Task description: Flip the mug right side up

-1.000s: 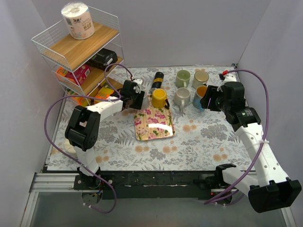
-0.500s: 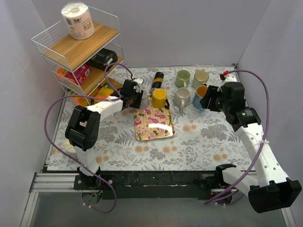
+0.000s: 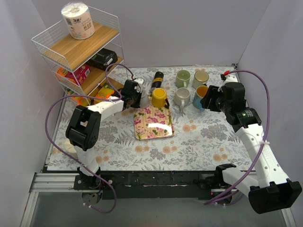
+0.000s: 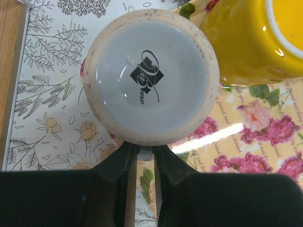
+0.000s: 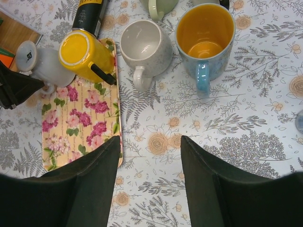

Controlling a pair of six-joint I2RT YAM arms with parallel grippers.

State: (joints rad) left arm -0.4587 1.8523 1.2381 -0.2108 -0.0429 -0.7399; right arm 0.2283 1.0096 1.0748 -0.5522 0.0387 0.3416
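From my left wrist, the mug (image 4: 150,75) shows only its stamped base. Its mouth is hidden beneath, and of its handle just a pale sliver shows between the fingers of my left gripper (image 4: 145,153), pinched on it. The yellow mug (image 4: 246,38) runs off the top and right edges, the tray (image 4: 246,156) off the right. From above, my left arm (image 3: 106,106) covers most of the mug. From my right wrist, the green mug (image 5: 161,5) and the bottle (image 5: 89,12) are cut by the top edge. A bluish shape (image 5: 299,122) at the right edge shows too little to name.
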